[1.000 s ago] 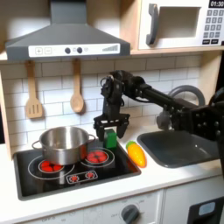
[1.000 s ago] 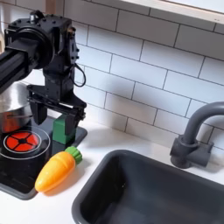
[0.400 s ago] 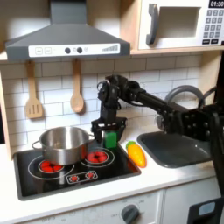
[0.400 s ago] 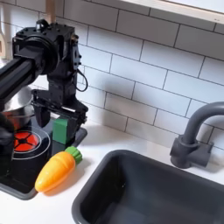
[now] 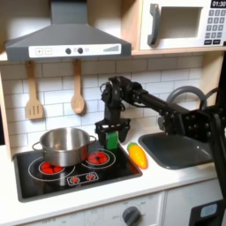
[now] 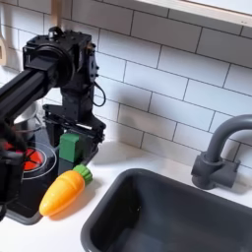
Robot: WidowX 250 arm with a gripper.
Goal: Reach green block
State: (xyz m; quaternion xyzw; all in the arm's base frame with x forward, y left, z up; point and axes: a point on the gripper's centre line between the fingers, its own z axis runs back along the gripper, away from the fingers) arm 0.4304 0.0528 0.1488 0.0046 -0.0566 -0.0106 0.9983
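Gripper (image 6: pixel 71 144) stands wide, fingers straddling the green block (image 6: pixel 69 147) upright at the stove's (image 5: pixel 53 181) back corner beside the carrot toy (image 6: pixel 61 192) — risk, in my judgement: an off-centre descent tips the block.

The block (image 5: pixel 112 139) (image 6: pixel 70 147) is bright green, plain. The carrot (image 5: pixel 138 155) (image 6: pixel 61 192) is orange with a green tip. The gripper (image 5: pixel 111 133) (image 6: pixel 72 144) and arm (image 5: pixel 150 99) are black. The pot (image 5: pixel 62 146) is shiny steel. The hob (image 5: pixel 75 172) is black with red rings. The wall tiles (image 6: pixel 167 69) are white with grey grout. The sink (image 5: pixel 181 148) (image 6: pixel 162 212) is dark grey; the worktop (image 5: pixel 172 175) is white.
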